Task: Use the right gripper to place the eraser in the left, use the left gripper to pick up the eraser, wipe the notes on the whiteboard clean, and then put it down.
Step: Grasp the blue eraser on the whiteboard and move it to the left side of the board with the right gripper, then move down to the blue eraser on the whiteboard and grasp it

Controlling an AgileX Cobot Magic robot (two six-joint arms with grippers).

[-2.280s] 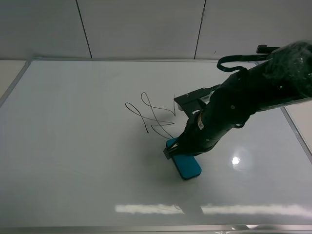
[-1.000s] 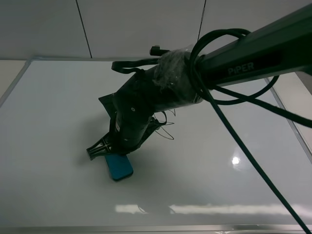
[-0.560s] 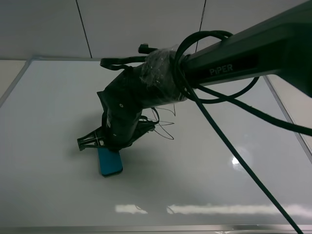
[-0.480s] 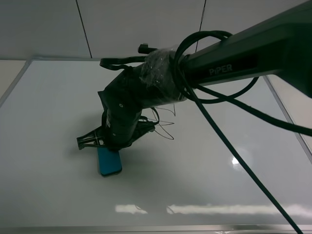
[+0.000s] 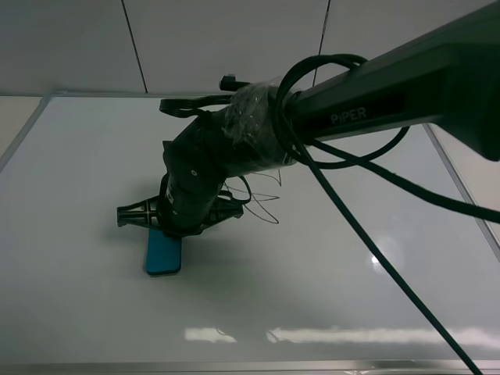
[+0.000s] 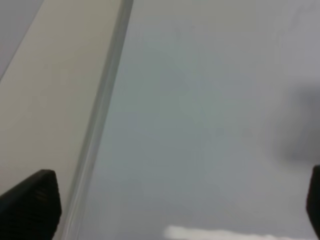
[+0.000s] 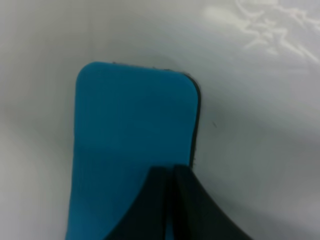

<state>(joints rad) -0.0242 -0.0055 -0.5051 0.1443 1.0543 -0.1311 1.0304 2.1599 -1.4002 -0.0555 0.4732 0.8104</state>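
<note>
The teal-blue eraser [image 5: 162, 255] lies flat on the whiteboard [image 5: 86, 148], left of the middle. The right gripper [image 5: 169, 228], on the film-wrapped "PiPER" arm, reaches across from the right and stands right over the eraser's far end. In the right wrist view its fingers [image 7: 165, 200] are pressed together, tips on the eraser's top face [image 7: 130, 130]. The notes [image 5: 264, 205] are mostly hidden behind the arm; a few loops show at its right. The left gripper [image 6: 172, 210] is open and empty over bare board near the silver frame [image 6: 102, 115]; it is out of the exterior high view.
The right arm's black cables [image 5: 367, 226] loop over the right half of the board. A beige table surface [image 6: 45, 90] lies beyond the board's left frame. A tiled wall [image 5: 226, 43] stands behind the board.
The right arm has swept leftward across the board with the eraser under its fingertips, from right of the notes to left of them. The eraser has turned to lie nearly straight.
</note>
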